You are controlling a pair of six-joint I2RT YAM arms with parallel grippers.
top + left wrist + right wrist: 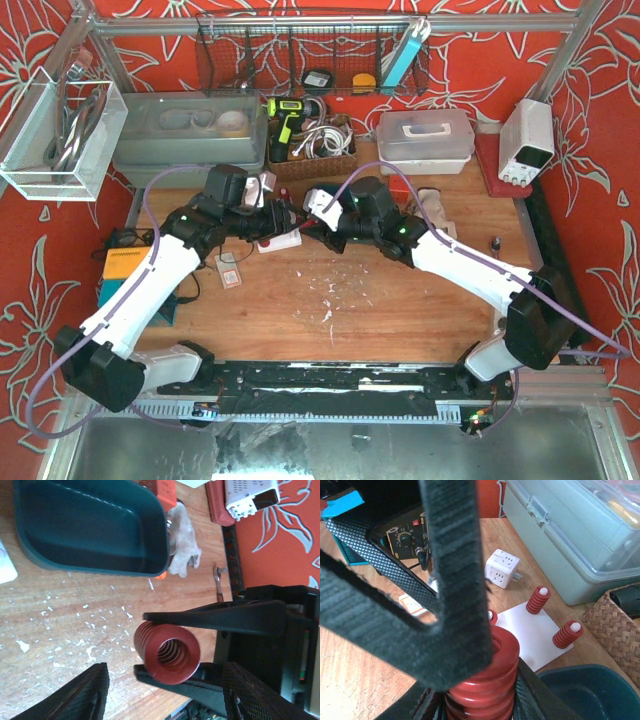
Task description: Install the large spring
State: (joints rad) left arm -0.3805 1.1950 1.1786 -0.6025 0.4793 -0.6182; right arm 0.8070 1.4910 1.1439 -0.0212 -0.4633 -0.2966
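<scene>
Smooth red-ptd metal large spring point(150, 647); scuffed wood table point(65, 610) w/ flecks.

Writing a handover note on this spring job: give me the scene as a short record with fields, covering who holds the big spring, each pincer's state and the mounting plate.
held item: large red coil spring
holder: right pincer, shut on the spring's sides
left pincer: open, fingers on either side of the spring, not touching it
target: white square plate, three small red springs standing on its posts
seating: cannot tell whether the large spring is over a post
nearby: dark teal plastic bin on the wooden table
</scene>
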